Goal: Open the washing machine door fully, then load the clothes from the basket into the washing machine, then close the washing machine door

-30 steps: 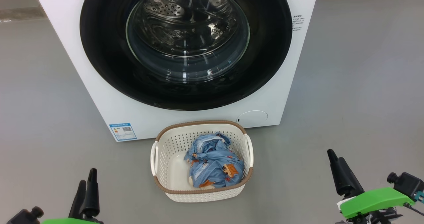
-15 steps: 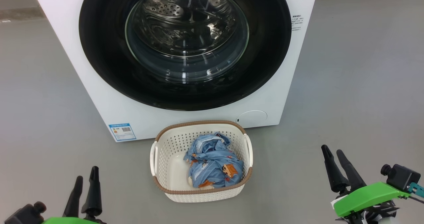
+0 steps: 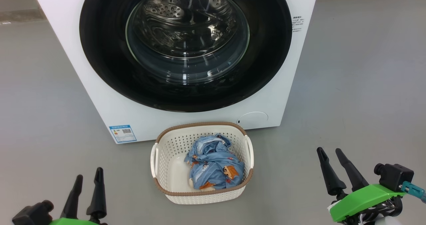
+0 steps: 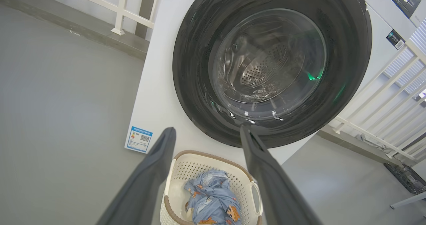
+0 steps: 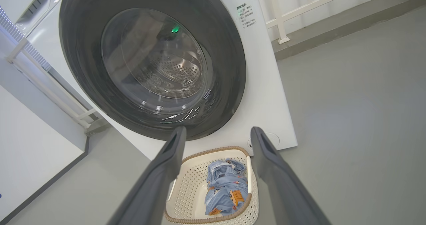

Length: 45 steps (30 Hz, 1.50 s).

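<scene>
Clothes [image 3: 214,163] in the basket [image 3: 199,123] look soft, light, limp: pinch the bunched top fold; left claw [image 3: 89,173] and right claw [image 3: 329,150] flank the basket, fingers apart, empty

Laundry area: washing machine [image 3: 100,95] on bare grey floor [image 3: 359,85], white railings [image 4: 121,8] behind.

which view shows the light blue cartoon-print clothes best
Head view: the light blue cartoon-print clothes lie whole, unblocked. Left wrist view crops them at its bottom edge; right wrist view sees them obliquely, low in frame.
</scene>
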Motion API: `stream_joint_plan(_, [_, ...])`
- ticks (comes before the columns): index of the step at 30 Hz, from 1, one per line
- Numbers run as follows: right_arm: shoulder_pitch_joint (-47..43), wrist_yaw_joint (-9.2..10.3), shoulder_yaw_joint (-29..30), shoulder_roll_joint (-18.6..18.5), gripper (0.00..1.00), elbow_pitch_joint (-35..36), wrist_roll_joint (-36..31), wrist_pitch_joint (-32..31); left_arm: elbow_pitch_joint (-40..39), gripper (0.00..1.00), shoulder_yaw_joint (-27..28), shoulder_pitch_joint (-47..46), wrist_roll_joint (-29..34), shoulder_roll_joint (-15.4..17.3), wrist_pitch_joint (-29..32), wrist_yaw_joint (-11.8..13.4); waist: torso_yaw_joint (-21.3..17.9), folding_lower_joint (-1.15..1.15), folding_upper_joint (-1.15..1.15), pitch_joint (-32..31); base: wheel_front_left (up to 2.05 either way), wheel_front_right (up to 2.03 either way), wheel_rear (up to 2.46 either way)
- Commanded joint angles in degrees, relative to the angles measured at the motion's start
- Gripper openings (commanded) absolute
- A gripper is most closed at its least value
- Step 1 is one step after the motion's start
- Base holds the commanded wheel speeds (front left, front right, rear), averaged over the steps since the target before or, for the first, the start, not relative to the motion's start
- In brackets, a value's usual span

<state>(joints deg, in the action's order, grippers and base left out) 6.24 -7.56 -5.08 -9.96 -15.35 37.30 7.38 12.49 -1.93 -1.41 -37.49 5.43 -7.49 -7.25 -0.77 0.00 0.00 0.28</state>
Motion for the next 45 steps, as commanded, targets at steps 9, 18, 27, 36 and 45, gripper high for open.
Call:
stream_joint_plan(9, [4.22, 0.06, -2.53, -1.52, 1.00, 0.68, -7.28, 2.32, -0.75, 1.00, 1.73, -1.77, 7.62, 1.33, -2.12, -0.18, 0.02, 0.00, 0.00, 0.10, 0.00, 0.00, 0.00])
stream_joint_plan(18, [5.60, 0.06, -4.18, -2.23, 1.00, 0.50, -12.96, 3.83, -0.70, 1.00, 2.94, -1.85, 14.59, 0.98, -3.66, -0.17, 0.04, 0.00, 0.00, 0.08, 0.00, 0.00, 0.00])
stream_joint_plan(27, [6.47, 0.07, -5.53, -3.21, 1.00, 0.97, -19.31, 5.33, -0.17, 1.00, 2.96, -1.89, 21.33, 1.07, -5.18, -0.19, 0.28, 0.00, 0.00, -0.09, 0.00, 0.00, 0.00])
stream_joint_plan(36, [6.81, 0.07, -6.74, -4.31, 1.00, 1.22, -25.31, 6.84, 0.20, 1.00, 2.56, -2.09, 27.82, 1.41, -6.72, -0.22, 0.49, 0.00, 0.00, -0.10, 0.00, 0.00, 0.00])
stream_joint_plan(45, [6.81, 0.08, -6.88, -4.86, 1.00, 1.58, -28.20, 7.62, 0.30, 1.00, 2.56, -2.36, 31.10, 1.73, -7.51, -0.23, 0.64, 0.00, 0.00, -0.24, 0.00, 0.00, 0.00])
